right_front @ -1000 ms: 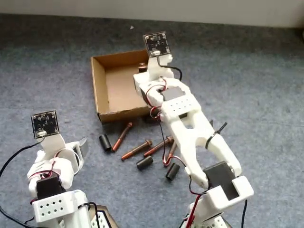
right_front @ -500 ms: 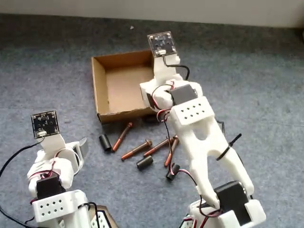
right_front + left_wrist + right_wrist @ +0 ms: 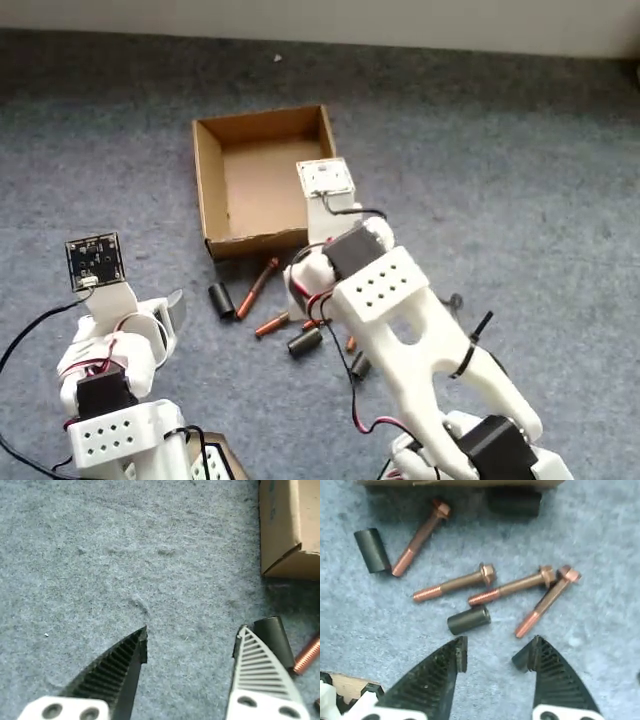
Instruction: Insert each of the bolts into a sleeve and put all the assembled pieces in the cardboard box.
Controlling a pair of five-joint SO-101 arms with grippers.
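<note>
Several copper bolts [image 3: 454, 583] and black sleeves [image 3: 468, 620] lie loose on the grey carpet in front of the cardboard box [image 3: 208, 180]. My right gripper [image 3: 497, 655] hangs open just above them, with one sleeve close before its fingertips and another sleeve [image 3: 519, 660] partly hidden by one finger. In the high view the right arm [image 3: 385, 290] covers most of the pile. My left gripper [image 3: 192, 640] is open and low over bare carpet, its grey finger beside a sleeve [image 3: 274, 637]; the box corner [image 3: 290, 530] lies beyond it.
One sleeve [image 3: 514, 502] rests against the box's front wall. A bolt [image 3: 257, 287] and a sleeve [image 3: 220, 300] lie to the left of the pile, between the two arms. Grey carpet stretches all around the box.
The right arm has pulled back from over the box and come down above the loose bolts and sleeves. The left arm has kept still.
</note>
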